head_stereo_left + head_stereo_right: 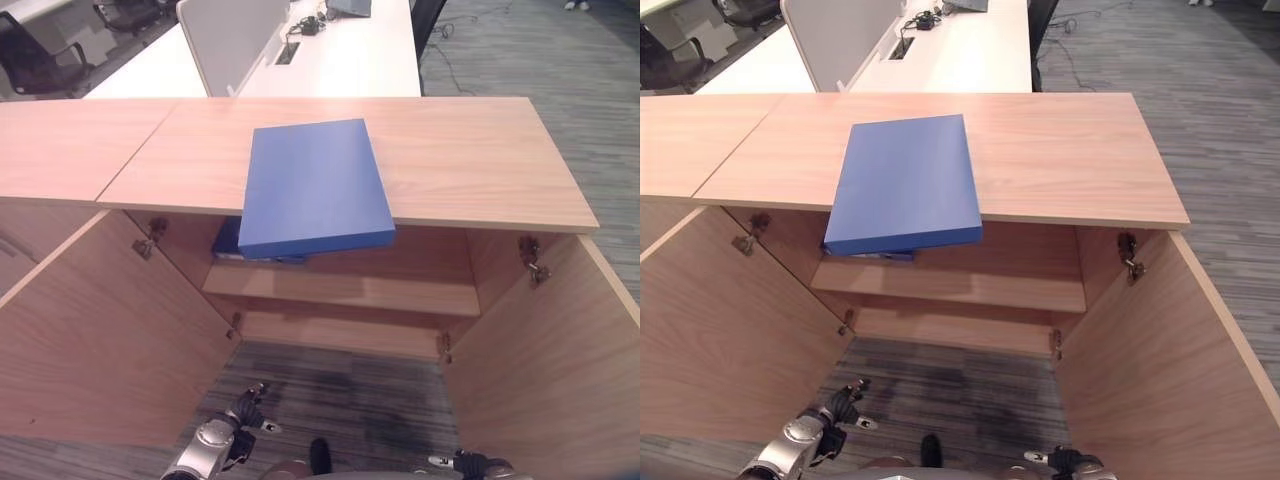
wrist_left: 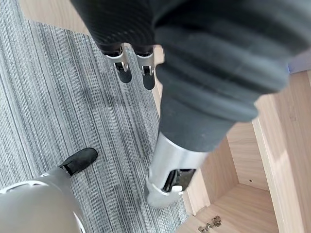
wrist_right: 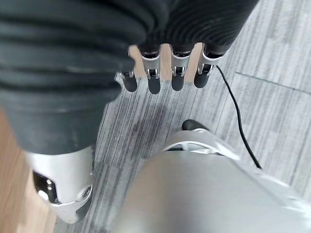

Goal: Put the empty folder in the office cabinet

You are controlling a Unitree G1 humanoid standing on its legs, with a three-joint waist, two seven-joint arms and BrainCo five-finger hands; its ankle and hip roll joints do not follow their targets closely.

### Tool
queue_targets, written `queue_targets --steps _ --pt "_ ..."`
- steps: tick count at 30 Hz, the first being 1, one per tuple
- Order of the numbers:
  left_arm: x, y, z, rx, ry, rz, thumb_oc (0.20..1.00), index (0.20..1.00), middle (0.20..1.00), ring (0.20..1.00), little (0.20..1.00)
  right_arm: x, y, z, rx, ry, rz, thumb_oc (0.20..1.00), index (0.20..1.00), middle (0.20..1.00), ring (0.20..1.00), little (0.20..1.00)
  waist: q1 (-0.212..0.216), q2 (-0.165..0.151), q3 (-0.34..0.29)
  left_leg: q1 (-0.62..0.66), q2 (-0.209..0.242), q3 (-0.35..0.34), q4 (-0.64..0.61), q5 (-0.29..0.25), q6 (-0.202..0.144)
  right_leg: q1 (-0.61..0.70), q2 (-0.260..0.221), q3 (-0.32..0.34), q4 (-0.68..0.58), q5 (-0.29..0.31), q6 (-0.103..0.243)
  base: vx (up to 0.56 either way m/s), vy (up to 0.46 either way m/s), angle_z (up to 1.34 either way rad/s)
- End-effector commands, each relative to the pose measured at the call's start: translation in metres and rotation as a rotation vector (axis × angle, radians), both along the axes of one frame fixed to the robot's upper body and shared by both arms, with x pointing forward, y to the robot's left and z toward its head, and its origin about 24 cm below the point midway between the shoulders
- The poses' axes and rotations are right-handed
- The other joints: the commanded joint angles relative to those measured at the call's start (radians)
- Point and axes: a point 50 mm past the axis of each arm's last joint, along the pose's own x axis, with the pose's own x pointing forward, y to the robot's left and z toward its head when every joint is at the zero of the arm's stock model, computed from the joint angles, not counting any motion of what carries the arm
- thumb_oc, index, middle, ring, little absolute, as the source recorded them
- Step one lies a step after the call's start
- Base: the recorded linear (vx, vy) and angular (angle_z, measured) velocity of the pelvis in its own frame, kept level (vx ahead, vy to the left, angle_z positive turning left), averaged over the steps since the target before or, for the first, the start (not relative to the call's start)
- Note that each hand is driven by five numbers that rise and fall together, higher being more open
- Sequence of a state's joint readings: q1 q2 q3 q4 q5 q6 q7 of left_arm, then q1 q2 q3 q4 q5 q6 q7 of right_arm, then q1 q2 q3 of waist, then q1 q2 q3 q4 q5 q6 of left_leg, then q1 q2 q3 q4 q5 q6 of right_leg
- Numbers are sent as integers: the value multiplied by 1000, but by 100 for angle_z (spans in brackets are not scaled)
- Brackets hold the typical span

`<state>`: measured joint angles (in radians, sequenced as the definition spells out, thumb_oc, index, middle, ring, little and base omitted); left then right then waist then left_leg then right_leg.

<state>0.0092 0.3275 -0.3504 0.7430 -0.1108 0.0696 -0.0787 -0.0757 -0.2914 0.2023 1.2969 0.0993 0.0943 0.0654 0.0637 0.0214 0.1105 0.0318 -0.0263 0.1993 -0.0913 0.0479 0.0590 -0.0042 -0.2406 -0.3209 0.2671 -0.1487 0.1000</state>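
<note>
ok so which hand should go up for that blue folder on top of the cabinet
Probably the left hand. The blue folder overhangs the cabinet top left of centre, roughly above that hand. The right hand hangs low further right. Both are open and empty.

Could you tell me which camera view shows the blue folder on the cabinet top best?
The left eye view: the blue folder lies whole, overhanging the cabinet top. The right eye view shows it equally whole.
</note>
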Motion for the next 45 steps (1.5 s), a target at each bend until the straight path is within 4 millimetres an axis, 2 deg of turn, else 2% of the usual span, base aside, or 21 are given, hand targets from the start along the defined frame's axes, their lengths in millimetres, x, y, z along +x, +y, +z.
queue_targets --steps 1,3,6,10,12,13,14,15,16,18,19,20,21,22,27,31,32,35,39,43,45 --pt "16 -2 14 -64 -89 38 1000 1000 1000 1000 1000 13 2 2 -4 -25 14 1000 1000 1000 1000 1000 -7 -29 57 12 -24 -38 70 -119 -17 -97 96 30 -109 189 11 71 -23 -7" --pt "15 -5 14 -91 -92 48 1000 1000 1000 1000 1000 13 3 2 -2 -28 10 1000 1000 1000 1000 1000 -11 -33 61 14 -30 -44 79 -124 -18 -74 105 33 -146 186 15 74 -50 13" --pt "3 -14 8 -271 -72 249 1000 1000 1000 1000 1000 11 6 1 8 -24 16 1000 1000 1000 1000 1000 6 -46 48 19 -29 -41 88 -125 -26 -28 131 15 -207 182 -2 105 -101 41" --pt "1 -12 9 -299 -79 279 1000 1000 1000 1000 1000 15 7 2 9 -34 19 1000 1000 1000 1000 1000 7 -56 48 10 -14 -45 150 -147 -40 -18 139 14 -215 178 -5 88 -127 8" --pt "4 -9 14 -288 -101 262 1000 1000 1000 1000 1000 15 4 2 1 -39 12 1000 1000 1000 1000 1000 6 -76 63 -74 17 -37 365 -162 -72 10 146 25 -228 166 -24 8 -226 27" --pt "7 -10 16 -290 -111 265 1000 1000 1000 1000 1000 16 2 3 -6 -43 8 1000 1000 1000 1000 1000 14 -80 89 -172 40 -45 534 -121 -100 12 148 21 -224 162 -43 -113 -205 34" --pt "8 -10 17 -286 -122 268 1000 1000 1000 1000 1000 16 0 4 -15 -45 6 1000 1000 1000 1000 1000 20 -84 101 -213 51 -55 612 -101 -105 17 149 19 -225 158 -55 -102 -121 28" --pt "8 -10 17 -286 -122 268 1000 1000 1000 1000 1000 16 0 4 -15 -45 6 1000 1000 1000 1000 1000 19 -83 100 -216 53 -56 616 -103 -105 16 150 18 -224 158 -56 -4 -59 11" --pt "9 -13 19 -296 -139 288 1000 1000 1000 1000 1000 18 -6 6 -39 -48 -1 1000 1000 1000 1000 1000 23 -91 102 -244 101 -63 619 -88 -98 28 145 16 -229 146 -58 59 5 -2" --pt "8 -11 20 -287 -149 312 1000 1000 1000 1000 1000 15 -11 7 -54 -43 -20 1000 1000 1000 1000 1000 27 -101 84 -188 148 -72 467 -91 -86 35 134 29 -238 142 -39 107 56 -12" --pt "8 -11 20 -287 -149 312 1000 1000 1000 1000 1000 15 -11 7 -54 -42 -20 1000 1000 1000 1000 1000 28 -102 85 -184 147 -70 463 -89 -86 37 133 31 -238 142 -39 124 84 -24" --pt "8 -11 22 -288 -161 314 1000 1000 1000 1000 1000 13 -13 7 -56 -39 -31 1000 1000 1000 1000 1000 29 -103 72 -141 157 -86 354 -80 -87 38 131 36 -244 140 -30 194 173 -18" --pt "8 -13 24 -307 -178 310 1000 1000 1000 1000 1000 7 -20 7 -67 -34 -67 1000 1000 1000 1000 1000 21 -76 36 -80 169 -111 133 -22 -114 48 138 42 -263 139 -12 270 249 -18" --pt "10 -16 27 -320 -184 296 1000 1000 1000 1000 1000 -4 -21 5 -65 -13 -112 1000 1000 1000 1000 1000 6 -58 16 -44 166 -113 72 -8 -133 65 137 38 -285 147 -4 231 263 4" --pt "24 2 58 -297 -357 294 1000 1000 1000 1000 1000 -22 -20 1 -49 25 -199 1000 1000 1000 1000 1000 2 -28 -13 27 99 -111 4 -40 -124 91 106 53 -351 203 24 82 186 -6" --pt "24 11 66 -290 -412 360 1000 1000 1000 1000 1000 -23 -14 -1 -30 25 -210 1000 1000 1000 1000 1000 8 -30 -14 34 86 -104 4 -52 -117 94 97 58 -354 209 32 14 84 -13" --pt "24 20 75 -289 -475 446 1000 1000 1000 1000 1000 -21 -8 -3 -13 18 -214 1000 1000 1000 1000 1000 14 -32 -11 40 75 -98 4 -60 -110 93 89 63 -354 216 37 -2 69 -1" --pt "22 35 85 -283 -561 610 1000 1000 1000 1000 1000 -19 0 -4 8 8 -206 1000 1000 1000 1000 1000 24 -37 -12 50 67 -90 4 -69 -103 99 82 65 -354 222 42 10 57 -15" --pt "20 61 109 -125 -718 735 1000 1000 1000 1000 1000 -15 11 -6 24 -14 -199 1000 1000 1000 1000 1000 33 -48 -16 68 67 -83 4 -81 -102 108 81 65 -354 217 44 14 12 -7" --pt "19 79 140 -5 -898 842 1000 1000 1000 1000 1000 -24 21 -10 31 -1 -197 1000 1000 1000 1000 1000 45 -63 -19 73 75 -82 4 -81 -108 112 88 59 -354 208 46 0 0 0" --pt "19 83 143 12 -919 878 1000 1000 1000 1000 1000 -26 22 -11 31 7 -196 1000 1000 1000 1000 1000 46 -66 -20 73 77 -82 4 -79 -109 113 90 57 -354 206 46 0 0 0"
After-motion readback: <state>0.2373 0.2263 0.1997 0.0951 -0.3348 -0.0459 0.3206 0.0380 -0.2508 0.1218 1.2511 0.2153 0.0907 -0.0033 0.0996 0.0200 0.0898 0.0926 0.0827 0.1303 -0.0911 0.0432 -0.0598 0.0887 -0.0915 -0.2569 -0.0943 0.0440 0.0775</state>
